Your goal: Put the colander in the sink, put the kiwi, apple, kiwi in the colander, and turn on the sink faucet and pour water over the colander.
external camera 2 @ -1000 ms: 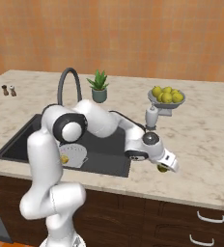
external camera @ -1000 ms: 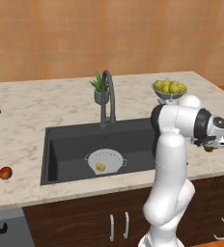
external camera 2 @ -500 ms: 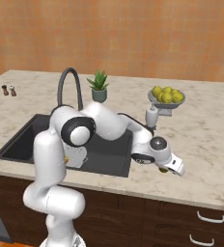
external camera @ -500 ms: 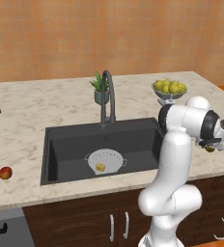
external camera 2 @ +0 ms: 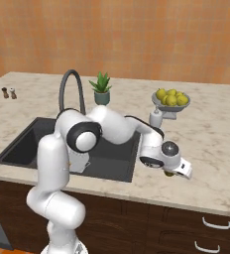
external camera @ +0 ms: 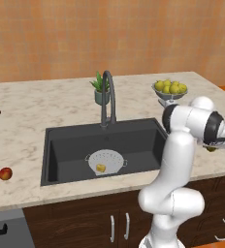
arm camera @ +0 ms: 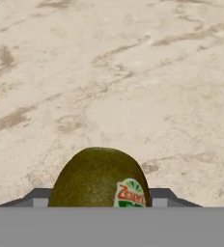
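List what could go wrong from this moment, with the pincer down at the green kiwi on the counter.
1. The kiwi sits close between the fingers and is round; an off-centre squeeze could make it roll away over the counter.
2. It lies near the counter's front edge, so a nudge might push it off.
3. The apple waits far left of the sink, a long reach.

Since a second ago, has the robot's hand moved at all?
Yes. In the right base view the gripper has slid right and down the counter, away from the sink, toward the front edge, over the dark kiwi.
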Robot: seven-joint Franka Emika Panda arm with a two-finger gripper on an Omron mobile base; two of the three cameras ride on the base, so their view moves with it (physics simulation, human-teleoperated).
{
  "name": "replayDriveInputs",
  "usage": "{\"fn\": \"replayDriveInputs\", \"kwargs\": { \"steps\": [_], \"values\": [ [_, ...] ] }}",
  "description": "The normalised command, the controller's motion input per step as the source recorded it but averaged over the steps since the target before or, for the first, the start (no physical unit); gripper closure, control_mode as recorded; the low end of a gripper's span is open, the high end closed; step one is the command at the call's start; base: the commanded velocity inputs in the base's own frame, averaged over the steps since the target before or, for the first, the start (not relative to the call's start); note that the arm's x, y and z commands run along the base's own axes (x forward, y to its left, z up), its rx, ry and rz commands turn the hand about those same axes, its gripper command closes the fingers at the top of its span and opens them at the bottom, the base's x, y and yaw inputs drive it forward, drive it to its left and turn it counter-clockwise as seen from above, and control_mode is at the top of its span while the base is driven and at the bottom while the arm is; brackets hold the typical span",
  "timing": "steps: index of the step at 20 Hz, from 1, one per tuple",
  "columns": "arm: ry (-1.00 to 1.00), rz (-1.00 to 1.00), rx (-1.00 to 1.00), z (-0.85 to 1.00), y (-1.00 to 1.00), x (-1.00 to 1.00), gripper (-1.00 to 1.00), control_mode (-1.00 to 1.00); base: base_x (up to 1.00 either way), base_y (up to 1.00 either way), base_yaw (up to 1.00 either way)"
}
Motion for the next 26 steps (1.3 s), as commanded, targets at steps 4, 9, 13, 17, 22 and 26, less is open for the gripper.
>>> {"fn": "replayDriveInputs", "kwargs": {
  "steps": [4, 9, 13, 17, 22, 26],
  "values": [
    [-0.02, 0.16, 0.06, 0.37, 0.31, -0.01, 1.00, -1.00, 0.00, 0.00, 0.00],
    [-0.07, 0.23, 0.05, 0.43, 0.38, -0.23, 1.00, -1.00, 0.00, 0.00, 0.00],
    [-0.05, 0.27, 0.05, 0.25, 0.60, -0.04, 1.00, -1.00, 0.00, 0.00, 0.00],
    [-0.02, 0.26, 0.00, 0.12, 0.76, -0.08, 1.00, -1.00, 0.00, 0.00, 0.00],
    [0.00, 0.23, 0.00, 0.06, 0.83, -0.15, 1.00, -1.00, 0.00, 0.00, 0.00],
    [0.00, 0.14, 0.00, 0.00, 0.69, -0.02, 1.00, -1.00, 0.00, 0.00, 0.00]
  ]
}}
